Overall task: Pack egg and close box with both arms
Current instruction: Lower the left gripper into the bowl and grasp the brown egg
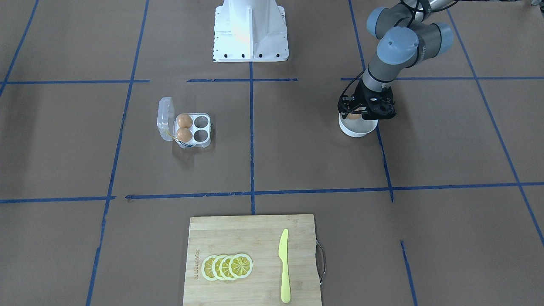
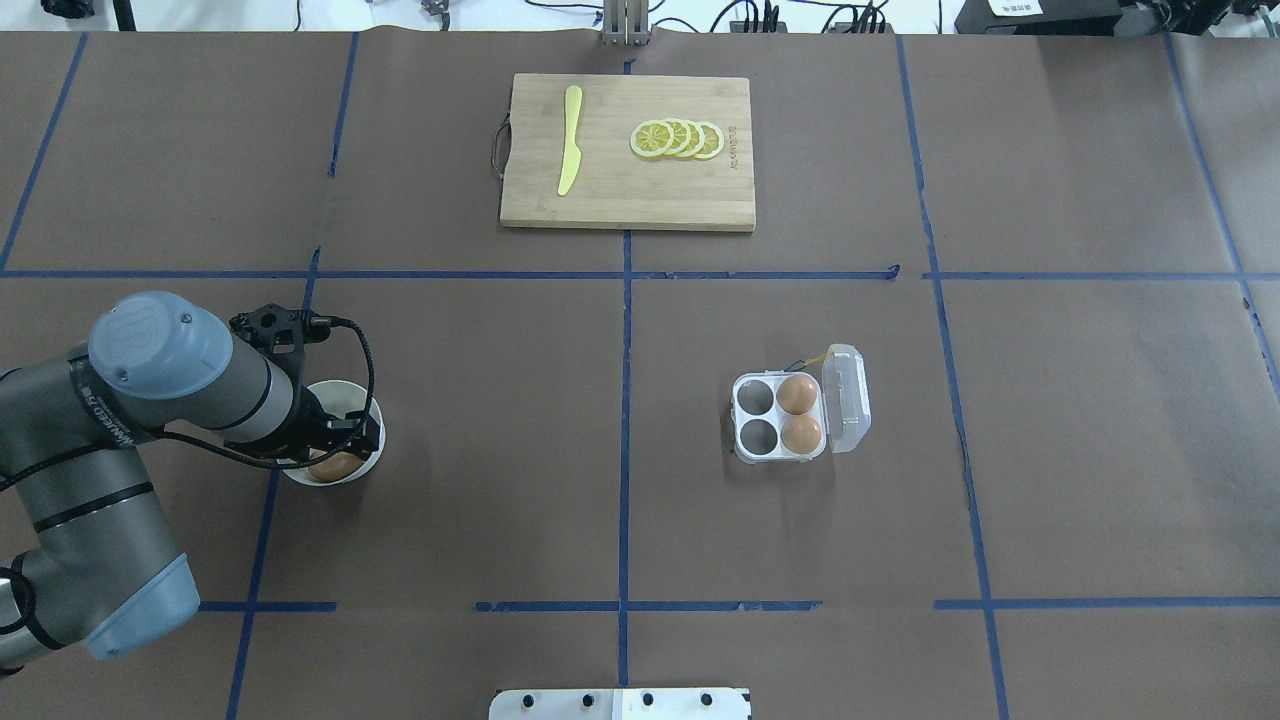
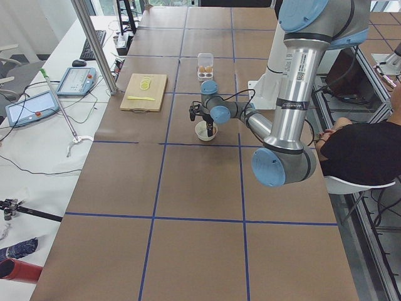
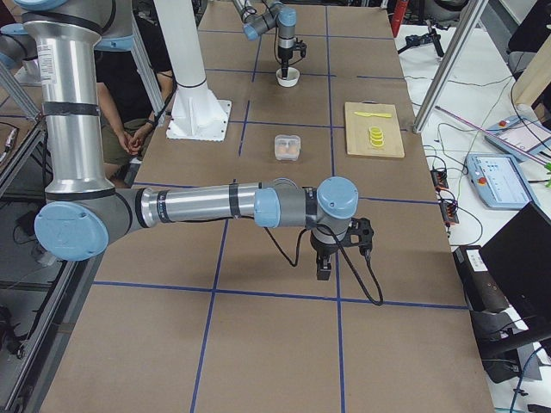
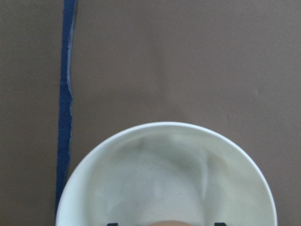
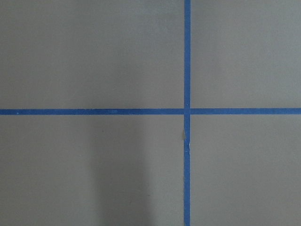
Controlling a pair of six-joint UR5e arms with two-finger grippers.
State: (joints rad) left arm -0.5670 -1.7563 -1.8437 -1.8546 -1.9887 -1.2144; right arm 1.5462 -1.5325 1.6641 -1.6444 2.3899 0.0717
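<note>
Overhead exterior shows the egg (image 2: 335, 467) in the bowl (image 2: 360, 470) (left wrist-mounted barely does).

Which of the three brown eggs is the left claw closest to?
The egg in the white bowl: the left claw reaches into that bowl. The other two eggs sit across the table in the box, beside its open lid.

clear glossy plastic box (image 2: 848, 400); smooth matt egg (image 2: 335, 466); glossy bowl (image 5: 164, 160); wood-grain board (image 2: 620, 190); matt brown paper tabletop (image 2: 450, 450)
</note>
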